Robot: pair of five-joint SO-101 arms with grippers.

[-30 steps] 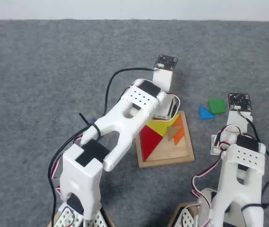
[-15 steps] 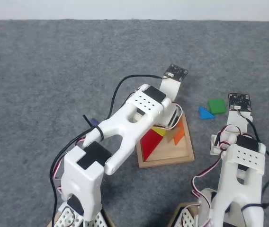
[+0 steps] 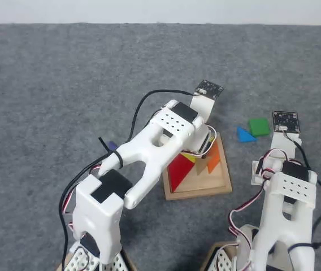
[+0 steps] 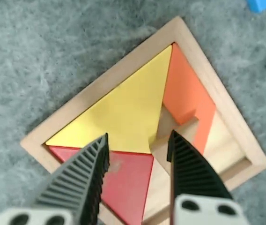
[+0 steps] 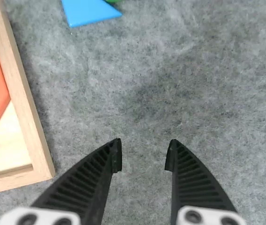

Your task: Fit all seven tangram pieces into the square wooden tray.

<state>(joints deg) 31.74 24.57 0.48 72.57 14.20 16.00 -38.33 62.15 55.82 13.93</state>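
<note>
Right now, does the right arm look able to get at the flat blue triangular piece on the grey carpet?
Probably yes. The right claw is open above bare grey carpet, and nothing lies between it and the flat blue triangular piece; the square wooden tray sits off to one side.

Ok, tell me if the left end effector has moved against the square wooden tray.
Yes: in the high view the left end effector shifted down the picture, covering more of the square wooden tray.
</note>
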